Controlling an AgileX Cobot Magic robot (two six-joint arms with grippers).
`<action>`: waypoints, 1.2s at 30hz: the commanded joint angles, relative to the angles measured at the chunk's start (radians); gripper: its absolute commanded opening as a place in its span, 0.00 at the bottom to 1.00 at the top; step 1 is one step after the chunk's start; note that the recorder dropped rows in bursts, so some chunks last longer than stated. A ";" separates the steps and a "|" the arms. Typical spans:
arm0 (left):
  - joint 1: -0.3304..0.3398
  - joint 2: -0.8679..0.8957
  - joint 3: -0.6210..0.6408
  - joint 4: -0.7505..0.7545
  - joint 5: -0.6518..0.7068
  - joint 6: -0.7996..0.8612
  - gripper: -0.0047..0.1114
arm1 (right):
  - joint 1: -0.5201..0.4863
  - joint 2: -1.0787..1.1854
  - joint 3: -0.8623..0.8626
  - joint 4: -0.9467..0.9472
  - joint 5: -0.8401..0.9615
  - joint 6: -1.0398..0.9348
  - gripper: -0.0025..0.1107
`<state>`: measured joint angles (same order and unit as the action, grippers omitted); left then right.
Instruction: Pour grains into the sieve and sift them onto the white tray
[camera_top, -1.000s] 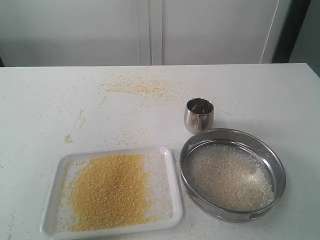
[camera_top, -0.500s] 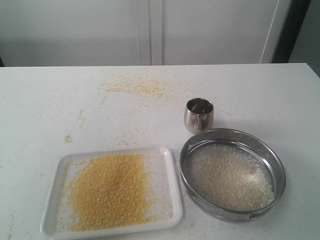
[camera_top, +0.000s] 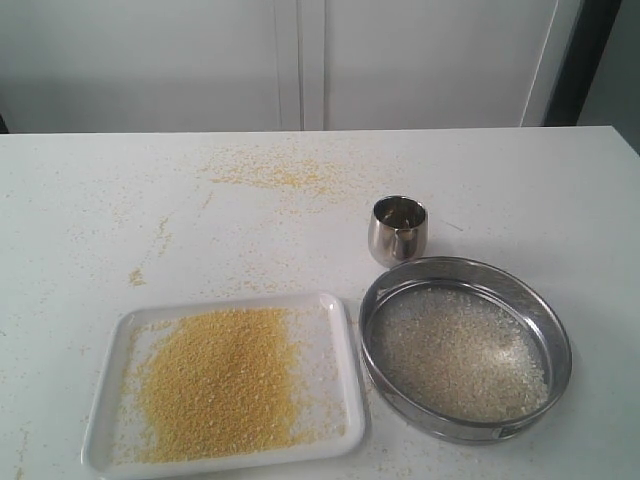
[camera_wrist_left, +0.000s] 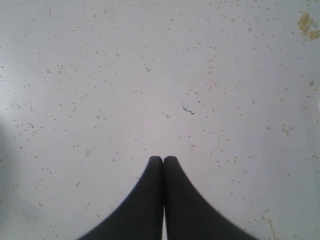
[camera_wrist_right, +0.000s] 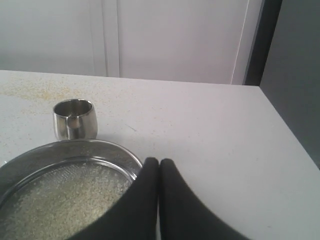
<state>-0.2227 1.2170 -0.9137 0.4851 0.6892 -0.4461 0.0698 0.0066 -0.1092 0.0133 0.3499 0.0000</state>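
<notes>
In the exterior view, the white tray (camera_top: 318, 335) lies at the near left of the table (camera_top: 540, 190). The sieve (camera_top: 468, 430) stands just to its right, rims close together. The grains are sorted into two lots: fine yellow meal (camera_top: 220, 380) is heaped on the tray, and pale rice-like bits (camera_top: 460, 355) cover the mesh inside the sieve. A small steel cup (camera_top: 398, 230) stands upright just beyond the sieve's far rim. Thin yellow crumbs (camera_top: 280, 175) are scattered over the far middle of the table. Neither claw shows in this view.

In the left wrist view, the left claw (camera_wrist_left: 163, 160) is pinched tight, its dark tips pressed together with nothing between them. It hangs over bare table (camera_wrist_left: 125, 75) dotted with specks, with a few yellow crumbs (camera_wrist_left: 306, 24) at the picture's edge.

In the right wrist view, the right claw (camera_wrist_right: 159, 164) is also pressed together tip to tip and holds nothing. It hangs higher than the rim of the sieve (camera_wrist_right: 100, 146) and does not touch it. The pale bits (camera_wrist_right: 55, 200) lie inside the sieve, and the cup (camera_wrist_right: 75, 119) stands beyond it.
</notes>
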 joint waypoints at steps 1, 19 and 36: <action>0.001 -0.009 0.008 0.002 0.012 -0.003 0.04 | 0.004 -0.007 0.064 -0.019 -0.063 0.000 0.02; 0.001 -0.009 0.008 0.002 0.012 -0.003 0.04 | 0.004 -0.007 0.109 -0.043 -0.035 0.000 0.02; 0.001 -0.009 0.008 0.002 0.012 -0.003 0.04 | 0.004 -0.007 0.109 -0.043 -0.013 0.000 0.02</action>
<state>-0.2227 1.2170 -0.9137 0.4851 0.6892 -0.4461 0.0698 0.0061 -0.0059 -0.0245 0.3373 0.0000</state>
